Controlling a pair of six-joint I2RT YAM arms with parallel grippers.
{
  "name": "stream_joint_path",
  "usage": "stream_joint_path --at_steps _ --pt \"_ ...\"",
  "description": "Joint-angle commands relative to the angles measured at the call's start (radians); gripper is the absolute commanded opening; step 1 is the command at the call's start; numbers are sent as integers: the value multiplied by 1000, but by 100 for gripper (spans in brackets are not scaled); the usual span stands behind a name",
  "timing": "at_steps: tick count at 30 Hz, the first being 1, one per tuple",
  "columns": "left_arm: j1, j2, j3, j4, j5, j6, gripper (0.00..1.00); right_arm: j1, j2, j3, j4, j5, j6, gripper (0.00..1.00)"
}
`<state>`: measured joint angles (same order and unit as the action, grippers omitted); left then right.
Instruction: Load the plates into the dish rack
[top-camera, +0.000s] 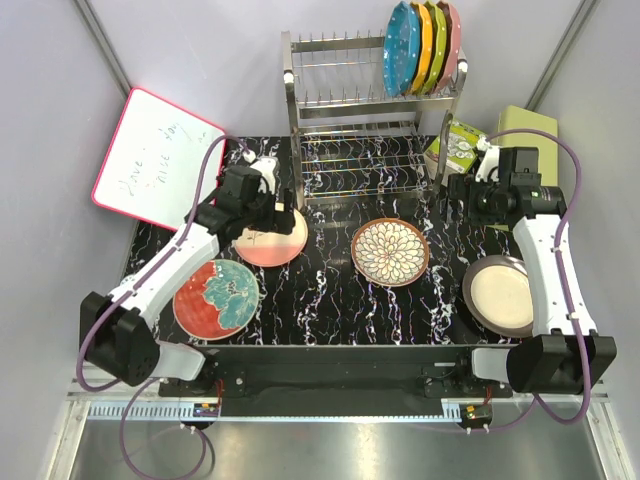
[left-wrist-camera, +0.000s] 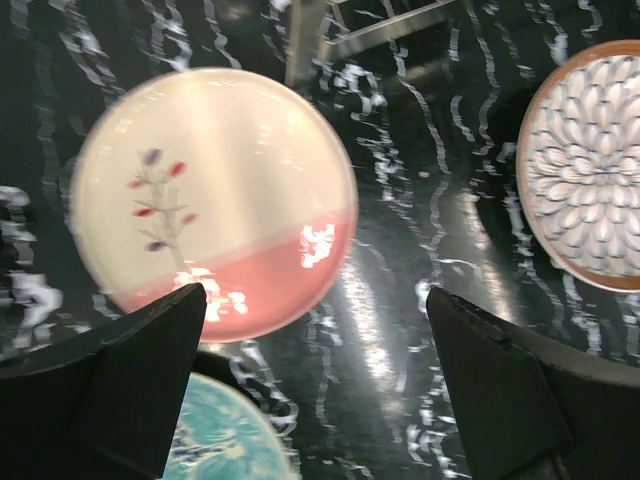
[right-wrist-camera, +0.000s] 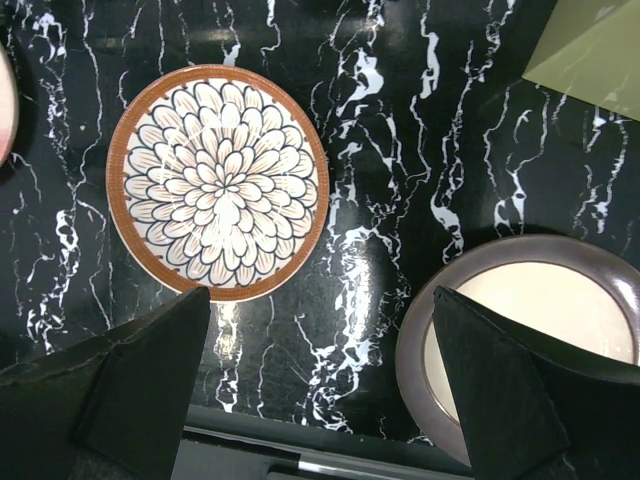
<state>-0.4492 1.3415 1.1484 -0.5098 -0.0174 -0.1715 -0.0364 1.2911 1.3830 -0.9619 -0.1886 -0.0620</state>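
The steel dish rack (top-camera: 370, 110) stands at the back; its foot shows in the left wrist view (left-wrist-camera: 305, 40). Four plates lie flat on the black marbled table. The pink-and-cream sprig plate (top-camera: 270, 238) (left-wrist-camera: 210, 200) is under my left gripper (top-camera: 268, 212) (left-wrist-camera: 315, 295), which is open, empty and above the table. The red plate with a teal flower (top-camera: 216, 298) (left-wrist-camera: 225, 440) is nearer. The brown-rimmed petal plate (top-camera: 390, 252) (right-wrist-camera: 218, 182) is in the middle. The cream plate with a dark rim (top-camera: 500, 295) (right-wrist-camera: 540, 340) is at right. My right gripper (top-camera: 462, 195) (right-wrist-camera: 320, 295) is open, empty and raised.
Blue, orange, green and pink plates (top-camera: 425, 45) stand in the rack's top tier. A red-framed whiteboard (top-camera: 150, 160) leans at the back left. A patterned box (top-camera: 455, 145) and a green box (top-camera: 525, 125) (right-wrist-camera: 590, 50) sit right of the rack.
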Motion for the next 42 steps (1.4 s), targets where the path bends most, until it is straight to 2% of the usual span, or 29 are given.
stream_joint_path --at_steps 1,4,5,8,10,13,19,22,25,29,35,40,42 --pt "-11 33 -16 101 166 -195 99 0 -42 -36 58 -72 -16 100" --pt "-39 41 -83 200 113 -304 99 0 -53 -112 104 -172 -12 100" --pt "-43 53 -104 232 109 -334 99 0 -55 -148 200 -237 22 100" --pt "-75 108 -125 310 111 -433 99 0 -4 -223 331 -436 108 100" --pt "-109 134 -110 323 128 -431 94 0 74 -223 339 -469 125 100" --pt "-132 188 -110 361 166 -468 85 0 105 -257 347 -462 70 100" --pt "-163 315 -90 467 191 -525 70 0 171 -302 385 -515 76 100" --pt "-186 367 -58 502 204 -534 65 0 198 -303 391 -488 68 100" --pt "-213 427 -18 534 234 -557 57 0 224 -299 394 -395 67 100" --pt "-244 495 27 544 241 -588 56 0 260 -279 400 -260 67 99" --pt "-252 591 86 551 251 -626 55 0 312 -269 410 -154 37 99" --pt "-253 645 117 548 252 -652 49 0 370 -272 410 -175 54 98" --pt "-253 653 119 545 243 -657 42 0 413 -262 413 -192 83 96"
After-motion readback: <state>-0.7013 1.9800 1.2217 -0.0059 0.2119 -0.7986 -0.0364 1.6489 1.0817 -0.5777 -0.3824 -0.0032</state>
